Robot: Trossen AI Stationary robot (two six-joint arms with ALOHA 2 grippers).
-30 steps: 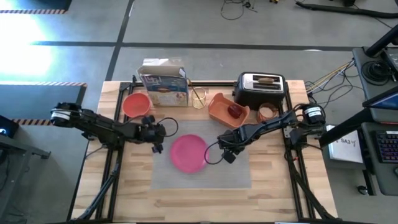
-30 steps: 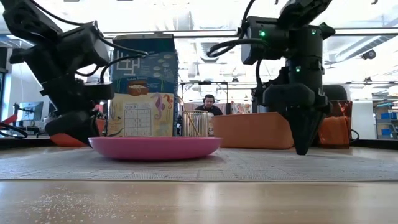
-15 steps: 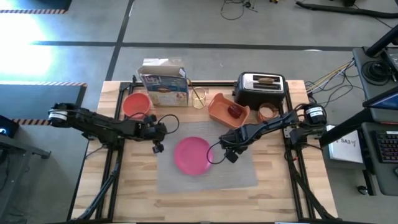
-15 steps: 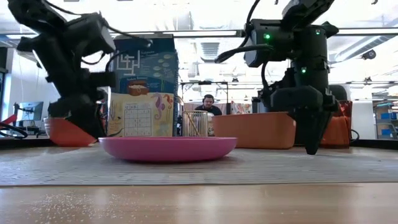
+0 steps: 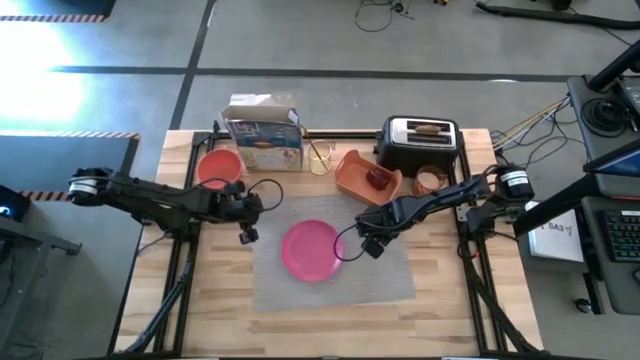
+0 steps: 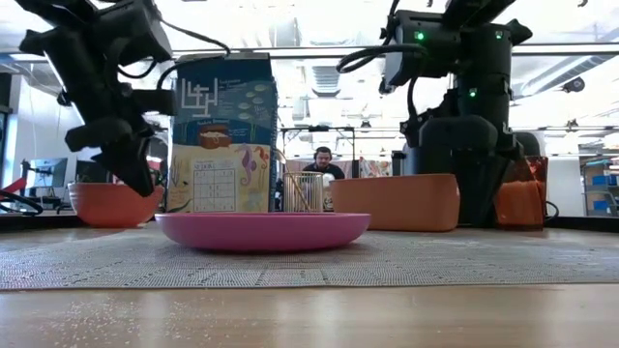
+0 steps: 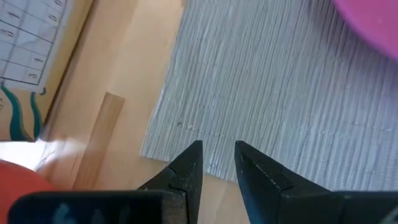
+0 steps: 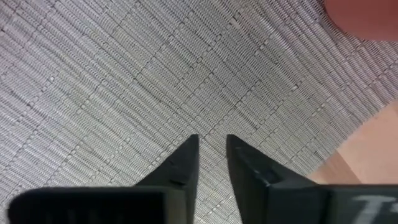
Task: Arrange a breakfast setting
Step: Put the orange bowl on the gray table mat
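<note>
- Two grippers hang empty: your left gripper (image 5: 249,234) over the mat's corner, your right gripper (image 5: 371,249) above its right part, both showing a narrow gap between the fingers.
- You'll find the round pink plastic plate (image 5: 311,250) lying on the grey woven rectangular placemat (image 5: 390,285), between them.
- Expect the mat to be light, limp and liable to slide; pinch a corner.
- Treat the plate as rigid and slick; grip its rim.

The wooden counter (image 5: 440,300) stands on a grey concrete floor (image 5: 300,40) crossed by dark lines, cables (image 5: 395,8) trailing at the far side. Beyond it a person (image 6: 325,162) sits beneath bright ceiling lights (image 6: 319,48), and a desk with a keyboard (image 5: 622,235) stands right.
</note>
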